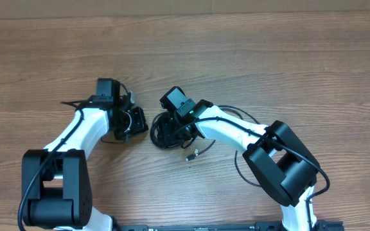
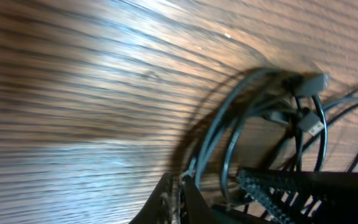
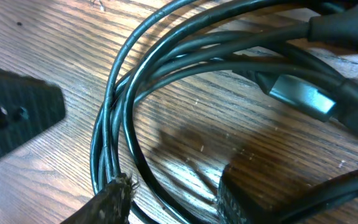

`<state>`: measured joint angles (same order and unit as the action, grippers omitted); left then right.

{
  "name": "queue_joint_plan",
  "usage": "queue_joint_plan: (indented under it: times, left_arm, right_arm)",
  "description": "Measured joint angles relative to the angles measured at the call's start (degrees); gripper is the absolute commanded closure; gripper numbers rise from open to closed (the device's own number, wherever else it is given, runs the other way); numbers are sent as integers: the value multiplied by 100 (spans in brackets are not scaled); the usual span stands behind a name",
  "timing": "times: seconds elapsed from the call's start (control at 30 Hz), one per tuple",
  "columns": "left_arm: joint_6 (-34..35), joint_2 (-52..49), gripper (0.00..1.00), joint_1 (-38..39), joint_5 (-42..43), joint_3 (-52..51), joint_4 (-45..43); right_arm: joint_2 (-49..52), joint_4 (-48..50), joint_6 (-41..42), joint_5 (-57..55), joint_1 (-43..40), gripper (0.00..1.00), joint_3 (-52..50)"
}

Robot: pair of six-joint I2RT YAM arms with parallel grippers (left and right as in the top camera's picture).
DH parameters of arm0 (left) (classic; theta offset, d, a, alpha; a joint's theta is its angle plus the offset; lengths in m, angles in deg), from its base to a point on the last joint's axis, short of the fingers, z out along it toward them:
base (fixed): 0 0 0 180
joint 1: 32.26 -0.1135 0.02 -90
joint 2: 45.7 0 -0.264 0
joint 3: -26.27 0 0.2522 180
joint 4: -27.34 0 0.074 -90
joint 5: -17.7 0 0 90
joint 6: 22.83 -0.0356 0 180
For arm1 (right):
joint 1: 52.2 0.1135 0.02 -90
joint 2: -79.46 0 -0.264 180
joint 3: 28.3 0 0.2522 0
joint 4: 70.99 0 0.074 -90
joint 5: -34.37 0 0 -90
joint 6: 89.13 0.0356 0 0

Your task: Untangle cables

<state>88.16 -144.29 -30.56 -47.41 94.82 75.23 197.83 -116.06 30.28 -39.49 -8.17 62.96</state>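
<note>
Lying nearest on the counter [image 1: 249, 58] is a loose plug end [image 1: 191, 154]. It trails out of the cables [image 3: 114, 118], which sit bunched in a small coil at mid-counter between the two arms. Just beyond the plug, the right tool [image 3: 174, 183] stands over the right side of that coil. Its fingers are apart and released, and several strands run between them unpinched. The left tool [image 2: 205, 183], slightly farther and to the left, is nearly shut and grips nothing, with loops lying beside it. Deeper in the bundle a silver plug [image 3: 303, 96] rests among the strands. These cords look light, limp and smooth-skinned. I judge that a loop will sag and may slide through the pads, and that a pull will drag the whole coil rather than one strand. The firmest hold is probably just behind a plug's moulded body, where the cord is thicker. A single outer strand is the next best.
</note>
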Motion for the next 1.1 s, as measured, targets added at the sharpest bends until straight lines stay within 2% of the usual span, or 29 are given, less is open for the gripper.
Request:
queue_joint_plan:
  times: [0.1,0.3,0.37,0.4,0.5,0.6,0.87,1.1]
  left_arm:
    - [15,0,91,-63,-24,0,0]
    - [33,0,91,-61,-31,0,2]
    - [33,0,92,-61,-28,0,2]
    - [35,0,92,-61,-28,0,0]
    - [35,0,91,-61,-26,0,-2]
    - [33,0,86,-61,24,0,-2]
    - [-219,0,71,-61,570,0,-140]
    - [-656,0,69,-61,1239,0,-267]
  right_arm:
    - [0,46,20,-7,11,60,0]
    - [22,122,57,-225,122,75,0]
    - [26,142,50,-337,179,84,0]
    - [31,168,68,-402,221,96,0]
    - [37,205,55,-492,289,96,0]
    - [37,131,57,-426,278,96,9]
    - [-157,155,63,627,-310,96,238]
    - [-782,118,79,1073,-820,96,341]
